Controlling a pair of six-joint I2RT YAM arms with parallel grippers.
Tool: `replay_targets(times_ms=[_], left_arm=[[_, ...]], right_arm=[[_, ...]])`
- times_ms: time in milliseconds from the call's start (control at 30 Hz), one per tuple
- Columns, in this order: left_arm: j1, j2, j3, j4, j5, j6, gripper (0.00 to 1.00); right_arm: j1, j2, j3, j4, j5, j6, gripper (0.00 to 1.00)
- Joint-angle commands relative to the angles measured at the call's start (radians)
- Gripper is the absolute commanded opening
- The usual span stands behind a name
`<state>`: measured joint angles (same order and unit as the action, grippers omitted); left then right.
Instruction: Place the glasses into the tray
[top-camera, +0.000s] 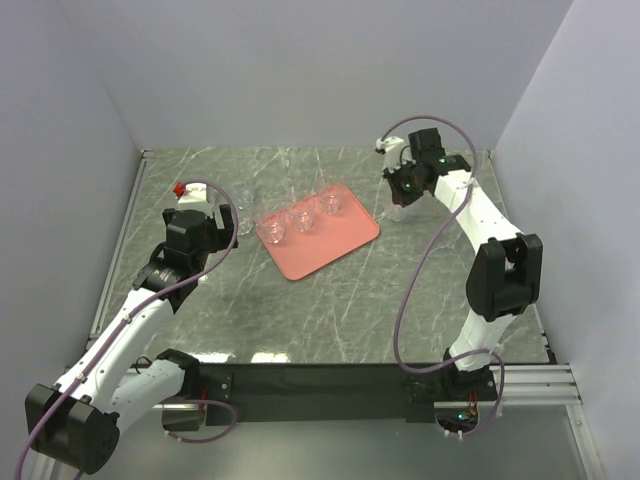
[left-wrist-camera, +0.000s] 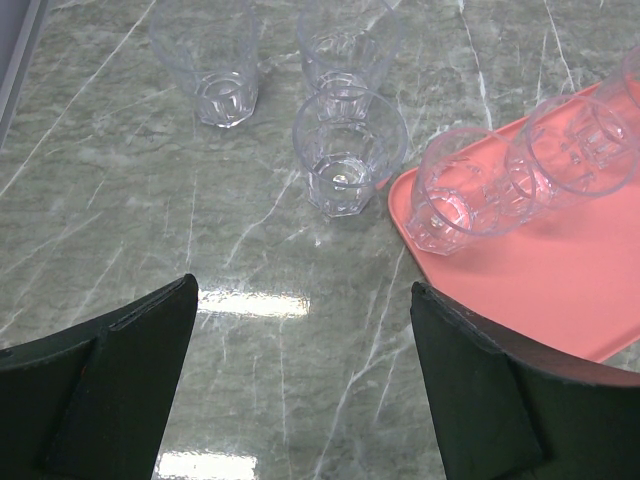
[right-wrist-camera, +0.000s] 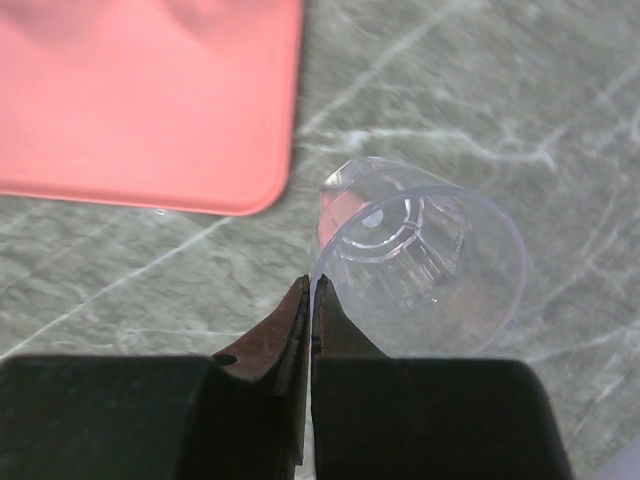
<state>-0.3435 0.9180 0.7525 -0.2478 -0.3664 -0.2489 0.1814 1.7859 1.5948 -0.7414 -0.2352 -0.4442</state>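
The salmon-pink tray (top-camera: 322, 252) lies mid-table and holds three clear glasses (top-camera: 303, 216) in a row. My left gripper (top-camera: 227, 215) hovers open just left of the tray, nothing between its fingers (left-wrist-camera: 303, 290). Ahead of it three glasses stand on the marble, the nearest (left-wrist-camera: 346, 152) close to the tray's corner (left-wrist-camera: 420, 245). Three tray glasses (left-wrist-camera: 455, 192) show at the right of that view. My right gripper (top-camera: 398, 200) is right of the tray, shut on the rim of a tilted glass (right-wrist-camera: 425, 262); its fingertips (right-wrist-camera: 310, 285) pinch the wall. The tray's edge (right-wrist-camera: 150, 110) lies beyond.
The green marble table (top-camera: 330, 310) is walled at the back and both sides. Each arm's purple cable loops over the table beside it. A bright light reflection shows on the marble near the left fingers.
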Motion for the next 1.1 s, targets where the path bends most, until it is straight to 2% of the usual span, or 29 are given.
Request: replay_targets(times_ms=[0, 333, 600, 833, 933, 967, 1067], left_arm=[[0.003, -0.015, 0.010, 0.038, -0.019, 0.007, 0.93], [0.003, -0.010, 0.008, 0.039, -0.026, 0.007, 0.93], [0.003, -0.010, 0.008, 0.041, -0.028, 0.010, 0.93], [0.003, -0.008, 0.007, 0.044, -0.031, 0.010, 0.93], [0.003, -0.007, 0.007, 0.044, -0.029, 0.010, 0.93], [0.003, -0.008, 0.005, 0.045, -0.029, 0.010, 0.93], [0.003, -0.007, 0.007, 0.044, -0.023, 0.007, 0.93]], right_arm=[[0.084, -0.063, -0.042, 0.077, -0.033, -0.027, 0.00], [0.240, 0.044, 0.066, 0.033, -0.016, -0.024, 0.00], [0.280, 0.187, 0.192, -0.004, 0.025, -0.025, 0.00], [0.290, 0.224, 0.215, -0.007, 0.050, -0.022, 0.02], [0.294, 0.201, 0.188, 0.007, 0.059, -0.024, 0.23], [0.293, 0.195, 0.174, 0.013, 0.062, -0.024, 0.41], [0.294, 0.156, 0.148, 0.025, 0.079, -0.021, 0.50]])
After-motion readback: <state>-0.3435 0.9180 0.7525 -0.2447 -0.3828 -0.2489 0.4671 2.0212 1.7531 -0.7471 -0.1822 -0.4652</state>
